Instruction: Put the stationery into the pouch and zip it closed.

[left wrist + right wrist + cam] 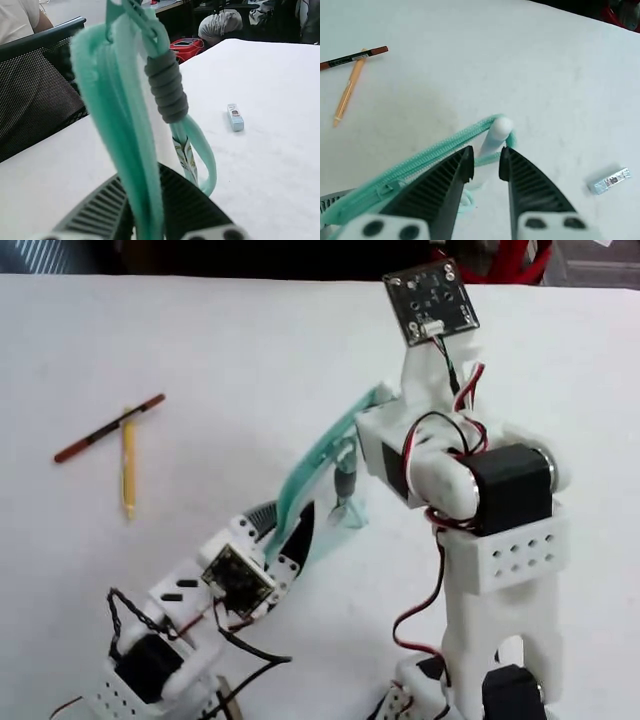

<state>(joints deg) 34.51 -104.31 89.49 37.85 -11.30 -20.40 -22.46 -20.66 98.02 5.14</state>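
Note:
The teal pouch (318, 462) hangs stretched between both arms above the table. My left gripper (290, 538) is shut on its lower end, and the pouch's fuzzy edge (117, 120) rises out of my left gripper (146, 212). A grey zipper pull (167, 86) dangles beside that edge. At the pouch's far end (442, 146), my right gripper (486, 156) is open around a white pen-like stick (496, 134) that stands at the zip line. A brown-red pencil (110, 427) and a yellow pen (128, 466) lie crossed at the table's left.
A small wrapped eraser (610, 180) lies on the table off to the side, the same eraser (234, 117) showing beyond the pouch. The right arm's body (500, 510) stands tall at the table's right front. A black mesh chair (35, 85) is past the table edge.

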